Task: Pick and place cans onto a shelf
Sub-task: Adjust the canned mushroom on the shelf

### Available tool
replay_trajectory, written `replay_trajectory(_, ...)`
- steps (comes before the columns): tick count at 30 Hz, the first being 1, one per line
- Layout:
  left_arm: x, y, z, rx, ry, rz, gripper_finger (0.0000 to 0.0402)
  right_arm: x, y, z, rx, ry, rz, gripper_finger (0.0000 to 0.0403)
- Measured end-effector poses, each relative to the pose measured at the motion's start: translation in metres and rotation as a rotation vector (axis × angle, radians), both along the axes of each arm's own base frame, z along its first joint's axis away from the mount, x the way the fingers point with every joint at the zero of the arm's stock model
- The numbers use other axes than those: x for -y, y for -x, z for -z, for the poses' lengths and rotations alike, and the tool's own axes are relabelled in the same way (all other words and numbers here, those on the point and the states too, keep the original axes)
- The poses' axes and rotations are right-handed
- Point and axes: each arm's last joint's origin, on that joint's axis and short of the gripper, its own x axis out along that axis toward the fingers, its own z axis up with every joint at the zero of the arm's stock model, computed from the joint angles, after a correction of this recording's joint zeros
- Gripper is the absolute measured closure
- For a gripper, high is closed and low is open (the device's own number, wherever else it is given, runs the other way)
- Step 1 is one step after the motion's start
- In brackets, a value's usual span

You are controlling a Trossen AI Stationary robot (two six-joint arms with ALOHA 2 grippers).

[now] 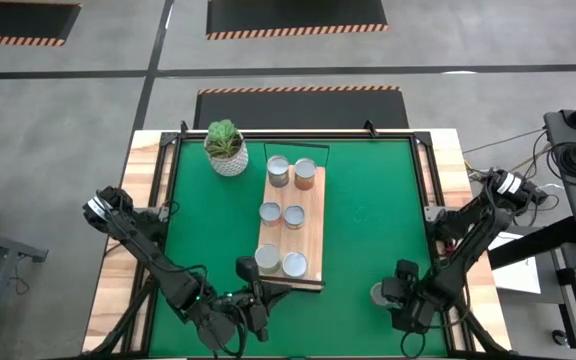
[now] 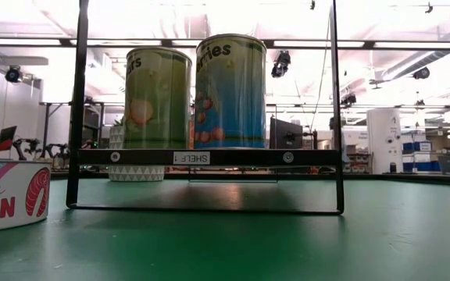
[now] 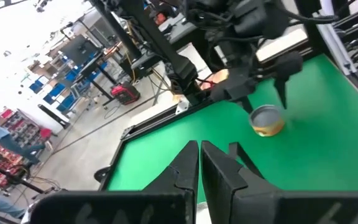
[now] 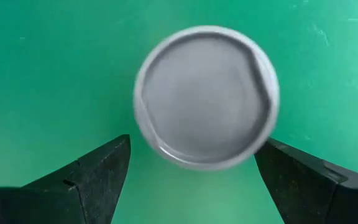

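At the bench's (image 1: 368,200) near edge, the left tool (image 1: 258,296) sits closed and empty. Near the near right corner, the right tool (image 4: 191,171) stands open above a lone can (image 4: 206,96). Farther back, six cans (image 1: 280,172) rest on the shelf (image 1: 313,230).

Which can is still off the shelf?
The lone can on the green mat, directly under the right gripper with its jaws open either side of it. The other six cans stand in pairs on the wooden shelf.
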Motion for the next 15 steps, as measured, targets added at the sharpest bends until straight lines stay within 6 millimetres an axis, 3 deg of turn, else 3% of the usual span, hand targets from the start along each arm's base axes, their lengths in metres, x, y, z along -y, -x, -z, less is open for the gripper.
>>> replay_trajectory(11,-0.005,0.001,-0.006,-0.001,-0.032,-0.004,0.0402,-0.014,-0.019,0.012,0.074,0.145,-0.019,0.0081)
replay_trajectory(15,-0.005,0.001,-0.005,-0.010,-0.039,-0.005,0.0402,-0.011,-0.021,0.012,0.073,0.137,0.000,0.0118)
